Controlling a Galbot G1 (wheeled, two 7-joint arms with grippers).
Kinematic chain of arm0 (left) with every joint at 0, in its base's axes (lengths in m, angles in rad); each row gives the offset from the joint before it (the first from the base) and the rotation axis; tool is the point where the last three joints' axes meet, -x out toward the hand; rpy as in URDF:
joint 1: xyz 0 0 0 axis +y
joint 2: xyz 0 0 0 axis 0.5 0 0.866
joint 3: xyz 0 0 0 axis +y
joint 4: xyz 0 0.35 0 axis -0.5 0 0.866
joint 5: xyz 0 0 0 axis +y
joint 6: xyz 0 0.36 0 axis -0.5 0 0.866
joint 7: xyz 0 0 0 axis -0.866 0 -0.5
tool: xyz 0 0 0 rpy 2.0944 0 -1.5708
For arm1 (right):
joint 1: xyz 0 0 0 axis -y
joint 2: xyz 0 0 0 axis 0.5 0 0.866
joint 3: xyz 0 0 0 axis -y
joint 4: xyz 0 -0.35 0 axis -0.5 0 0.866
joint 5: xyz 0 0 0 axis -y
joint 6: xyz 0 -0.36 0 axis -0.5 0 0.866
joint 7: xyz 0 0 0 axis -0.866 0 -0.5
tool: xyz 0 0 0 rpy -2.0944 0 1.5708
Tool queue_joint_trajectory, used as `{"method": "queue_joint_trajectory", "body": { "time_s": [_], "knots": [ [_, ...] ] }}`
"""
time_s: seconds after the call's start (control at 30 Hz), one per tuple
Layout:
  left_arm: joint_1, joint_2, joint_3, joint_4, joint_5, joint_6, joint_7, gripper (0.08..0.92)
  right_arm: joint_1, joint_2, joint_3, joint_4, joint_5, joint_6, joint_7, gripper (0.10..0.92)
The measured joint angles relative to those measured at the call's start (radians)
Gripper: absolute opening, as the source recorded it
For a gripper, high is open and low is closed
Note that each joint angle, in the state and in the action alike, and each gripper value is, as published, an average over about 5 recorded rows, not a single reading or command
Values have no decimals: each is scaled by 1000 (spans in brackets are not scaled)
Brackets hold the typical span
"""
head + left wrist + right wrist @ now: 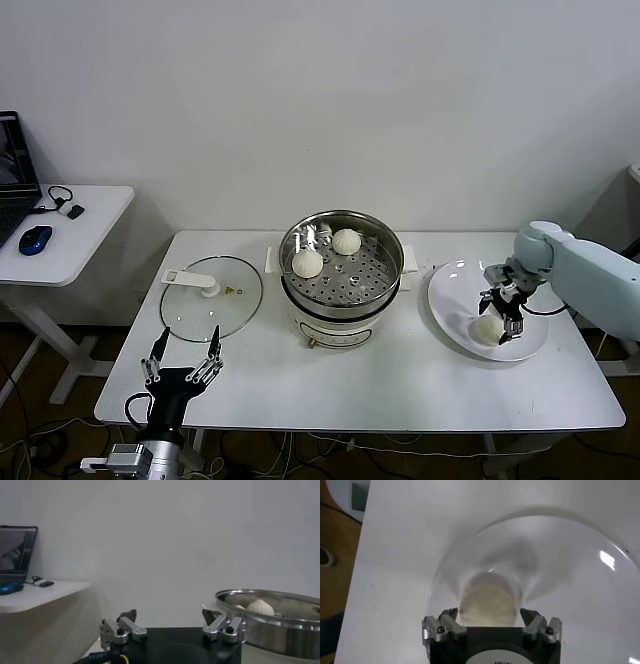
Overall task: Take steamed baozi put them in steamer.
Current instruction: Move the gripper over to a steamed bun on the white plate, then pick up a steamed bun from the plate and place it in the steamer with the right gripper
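1. White table (400,385) against a plain pale wall, with a smaller side desk (75,235) off at 9 o'clock carrying a blue mouse (35,239) and the corner of a laptop (15,175).
2. At table centre, steamer (342,262): shiny perforated steel basket on a white cooker base.
3. Inside the basket, 2 steamed baozi: 1 (307,263) toward 9 o'clock of the floor, 1 (346,241) toward 12 o'clock; rim and 1 bun top also visible in the left wrist view (260,607).
4. At 9 o'clock of the steamer, flat glass lid (212,297) with white handle, lying on the table.
5. At 3 o'clock of the steamer, white plate (455,290) holding a third baozi (489,328) near its 5 o'clock edge.
6. Right gripper (503,322) lowered over the plate, fingers spread wide to either side of that bun, not closed on it; in the right wrist view, bun (487,602) just beyond and between the fingertips (451,614).
7. Left gripper (182,362) parked at 7 o'clock past the table's front edge, pointing up, fingers (131,616) apart, holding nothing.
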Motion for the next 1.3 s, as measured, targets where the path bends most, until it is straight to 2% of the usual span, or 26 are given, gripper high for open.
{"method": "queue_joint_trajectory", "body": {
  "time_s": [0.33,0.5,0.6,0.97,1.3],
  "knots": [
    [-7,0,4,1,-1,3,0,823,-10,6,13,-7,-24,4,-1,807],
    [-11,0,4,2,-1,4,0,823,-11,6,14,-6,-27,4,-3,713],
    [-11,0,4,3,-2,4,0,823,-10,5,15,-4,-27,4,-4,684],
    [-11,0,0,4,-4,4,0,823,35,-18,-12,37,6,9,-15,686],
    [-20,0,7,3,9,5,0,823,264,-50,-184,198,99,60,-41,687]
  ]
}}
